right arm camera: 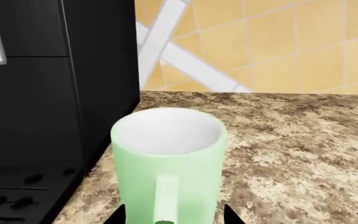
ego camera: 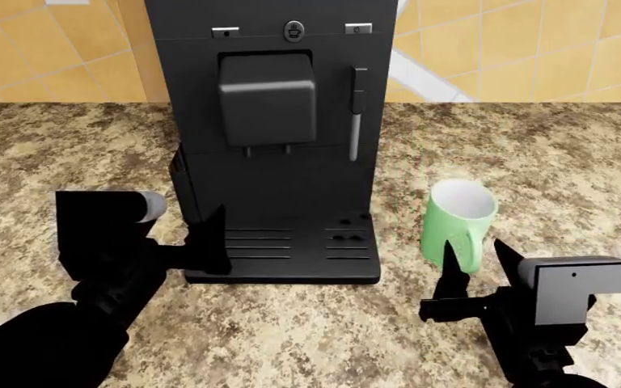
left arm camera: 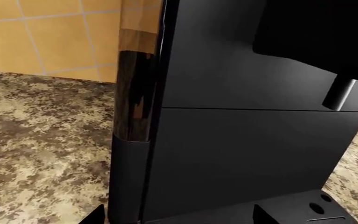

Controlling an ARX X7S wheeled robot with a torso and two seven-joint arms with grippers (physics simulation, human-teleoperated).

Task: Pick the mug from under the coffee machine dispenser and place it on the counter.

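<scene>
The mug (ego camera: 458, 221) is standing on the counter (ego camera: 569, 162), clear of the dispenser (ego camera: 268, 101); the right gripper (ego camera: 472, 260), fingers spread, is bracketing its handle.

Both end effectors agape: left (ego camera: 216, 236), right (ego camera: 472, 260) (low).

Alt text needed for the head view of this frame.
A mint-green mug stands upright on the speckled counter, right of the black coffee machine, with the open right gripper around its handle side. The left gripper hovers by the drip tray.
</scene>
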